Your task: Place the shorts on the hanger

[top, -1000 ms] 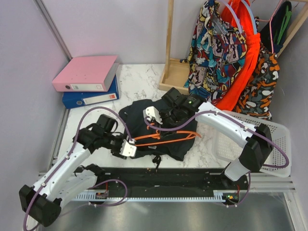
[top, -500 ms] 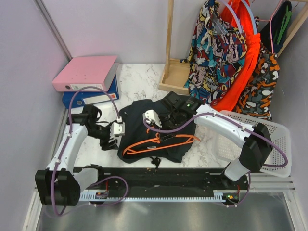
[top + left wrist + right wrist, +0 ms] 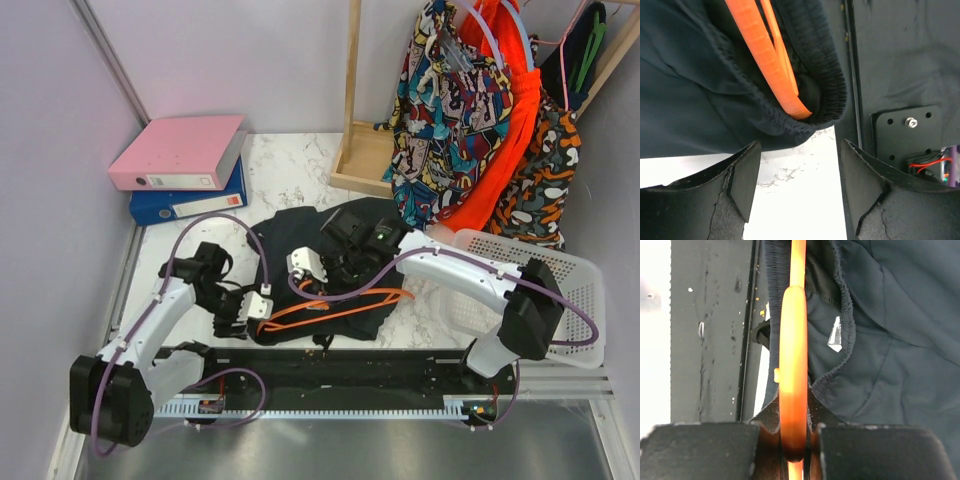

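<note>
Your left tool [image 3: 256,305] came back in to the shorts' [image 3: 285,228] 8 o'clock edge, near the table's front edge, jaws apart, empty. Your right tool [image 3: 303,268] shifted toward 9, clamped on the hanger [image 3: 345,303] lying across them. You looked set to thread it.

The shorts [image 3: 690,75] are matt black cloth (waistband ribbed). The hanger [image 3: 793,365] looks like smooth orange plastic with a slight sheen. The worktop [image 3: 290,170] is polished white marble-look, grey-veined.

Black shorts [image 3: 285,232], orange hanger [image 3: 792,340], white marbled table [image 3: 290,170].
</note>
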### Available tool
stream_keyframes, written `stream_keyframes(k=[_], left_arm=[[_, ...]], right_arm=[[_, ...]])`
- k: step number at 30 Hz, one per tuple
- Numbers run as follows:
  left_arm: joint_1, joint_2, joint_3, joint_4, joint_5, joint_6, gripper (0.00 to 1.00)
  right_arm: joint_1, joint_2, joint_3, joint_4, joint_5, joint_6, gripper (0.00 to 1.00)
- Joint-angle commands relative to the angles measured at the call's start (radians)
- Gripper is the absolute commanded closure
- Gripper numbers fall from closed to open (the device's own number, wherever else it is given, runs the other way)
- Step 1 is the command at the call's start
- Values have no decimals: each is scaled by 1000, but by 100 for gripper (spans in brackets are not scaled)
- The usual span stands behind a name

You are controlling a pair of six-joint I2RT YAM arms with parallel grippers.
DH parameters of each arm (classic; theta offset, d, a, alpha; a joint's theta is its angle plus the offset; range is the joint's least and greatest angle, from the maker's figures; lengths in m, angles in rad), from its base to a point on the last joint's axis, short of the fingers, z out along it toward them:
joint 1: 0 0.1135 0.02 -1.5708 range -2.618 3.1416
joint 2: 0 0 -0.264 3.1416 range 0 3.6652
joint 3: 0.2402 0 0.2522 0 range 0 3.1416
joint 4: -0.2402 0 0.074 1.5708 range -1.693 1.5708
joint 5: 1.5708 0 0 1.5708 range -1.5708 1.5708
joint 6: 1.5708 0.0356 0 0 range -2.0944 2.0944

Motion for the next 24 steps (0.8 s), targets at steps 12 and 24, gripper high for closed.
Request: stream_keyframes(k=[12, 24], left_arm=[[-102, -70, -167, 244, -96, -61, 35], [-139, -97, -154, 368, 31, -211, 70]], right_arm=[[30, -79, -183, 220, 115, 54, 100], [30, -97, -221, 233, 95, 45, 100]])
